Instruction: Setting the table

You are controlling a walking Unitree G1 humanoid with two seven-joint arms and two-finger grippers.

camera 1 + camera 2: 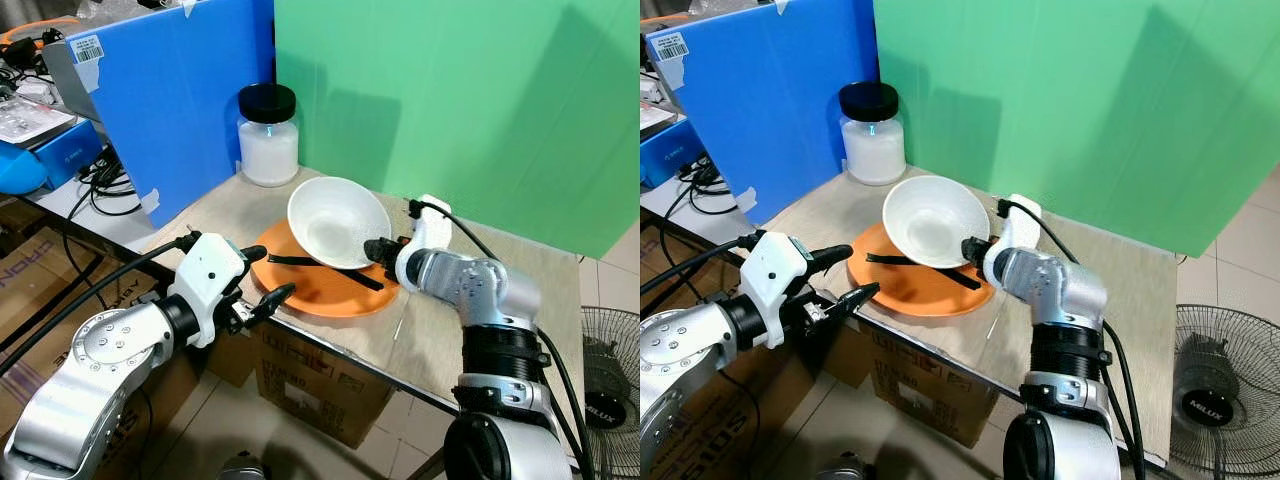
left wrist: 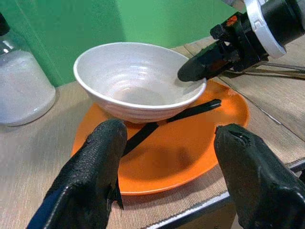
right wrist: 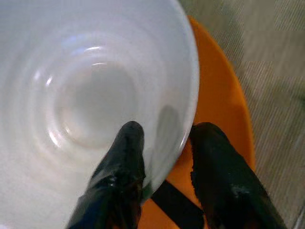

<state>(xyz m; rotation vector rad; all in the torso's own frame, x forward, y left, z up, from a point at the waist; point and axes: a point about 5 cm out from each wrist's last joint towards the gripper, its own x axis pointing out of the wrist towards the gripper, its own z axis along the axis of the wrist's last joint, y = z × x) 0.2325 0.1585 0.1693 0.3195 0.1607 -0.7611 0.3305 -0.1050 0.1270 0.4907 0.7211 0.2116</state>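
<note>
Your right gripper point(image 3: 162, 143) pinches the right rim of the white bowl point(image 1: 335, 220), holding it tilted over the orange plate point(image 1: 320, 290) and a black strip point(image 2: 167, 119). Your left gripper point(image 1: 268, 292) hangs spread apart near the plate's left edge.

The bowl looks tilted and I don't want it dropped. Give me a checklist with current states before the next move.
1. Right gripper pinching the rim of the bowl, one finger inside, one outside: ok.
2. Bowl level: not ok, it tilts, held above the plate.
3. Orange plate fully on the table: ok, though near the front edge.
4. Black utensil on the plate under the bowl: not ok, it may block seating.
5. Left gripper open, short of the plate: ok.
6. Jar away from the bowl: ok.
</note>
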